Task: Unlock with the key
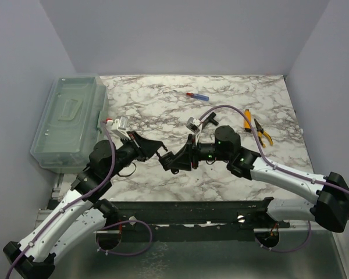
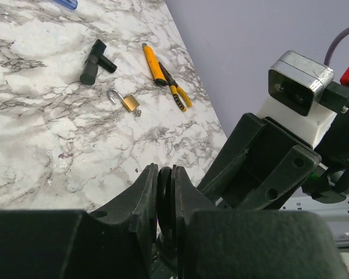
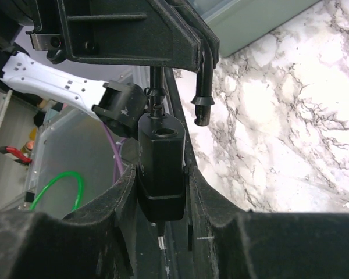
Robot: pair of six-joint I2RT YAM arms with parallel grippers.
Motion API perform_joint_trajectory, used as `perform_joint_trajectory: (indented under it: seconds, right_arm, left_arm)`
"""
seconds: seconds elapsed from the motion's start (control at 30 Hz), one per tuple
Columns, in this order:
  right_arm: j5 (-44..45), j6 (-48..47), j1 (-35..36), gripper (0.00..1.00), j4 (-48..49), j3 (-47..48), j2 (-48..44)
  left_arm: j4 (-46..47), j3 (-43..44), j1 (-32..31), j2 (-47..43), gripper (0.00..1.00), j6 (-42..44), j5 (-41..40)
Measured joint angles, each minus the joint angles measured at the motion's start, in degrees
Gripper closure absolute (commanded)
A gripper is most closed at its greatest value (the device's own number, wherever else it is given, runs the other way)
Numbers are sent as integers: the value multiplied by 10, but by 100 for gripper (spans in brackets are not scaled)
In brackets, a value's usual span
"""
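Left gripper (image 2: pixel 166 195): jaws pinched shut on a thin dark piece, the lock's shackle.
Right gripper (image 3: pixel 161 192): clamped on the lock (image 3: pixel 160 157), mid-air between both arms.
Tip: we figured align first, twist gently.

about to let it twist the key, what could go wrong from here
1. The left claw pinches the lock's shackle, so a twist might let it slip out of the pinch.
2. The right claw holds the black lock only by its lower part; turning force could swivel it in the grip.
3. The two claws sit very close together, so a wrist roll might knock one against the other.
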Motion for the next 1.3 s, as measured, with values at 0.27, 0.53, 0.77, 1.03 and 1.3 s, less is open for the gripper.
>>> perform_joint_trajectory:
  seconds: [0.27,0.53,0.77,1.03,1.3]
  right_arm:
    - [18,-21,1,100,-24,14,5]
    - [11,-21,1,100,-25,11,-8]
    - [-98,-12,1,100,0,6,-57]
    - [-241,41,1,100,64,19,-68]
    - [-329,138,1,100,185,24,-40]
  left_arm:
    - [-37,15,0,17,21,17,-15]
    - [-114,120,0,9,18,94,-28]
    - [-118,139,0,-66,18,172,118]
    - [-80,151,0,-114,17,207,233]
    - [-11,150,0,-73,16,203,343]
